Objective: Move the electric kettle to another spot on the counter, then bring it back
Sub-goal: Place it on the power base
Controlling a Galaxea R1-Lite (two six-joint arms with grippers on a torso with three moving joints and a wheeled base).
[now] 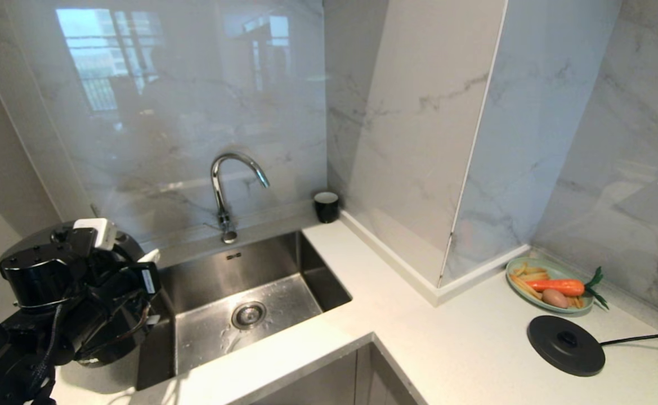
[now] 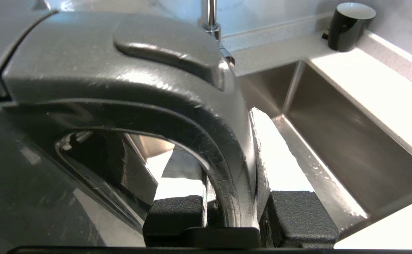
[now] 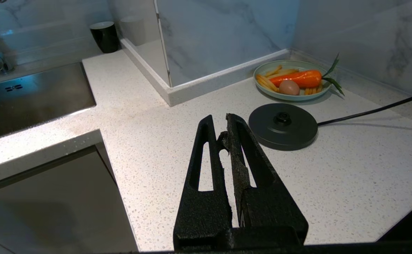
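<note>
My left tool (image 2: 239, 215) pinches the glossy black electric kettle (image 2: 86, 116) by its curved loop handle beside the steel sink (image 1: 261, 292), while my right tool (image 3: 223, 132) hangs closed over the speckled counter (image 3: 149, 116).

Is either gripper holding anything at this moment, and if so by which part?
The left gripper holds the electric kettle by its loop handle, beside the sink. The right gripper is shut and empty.
</note>
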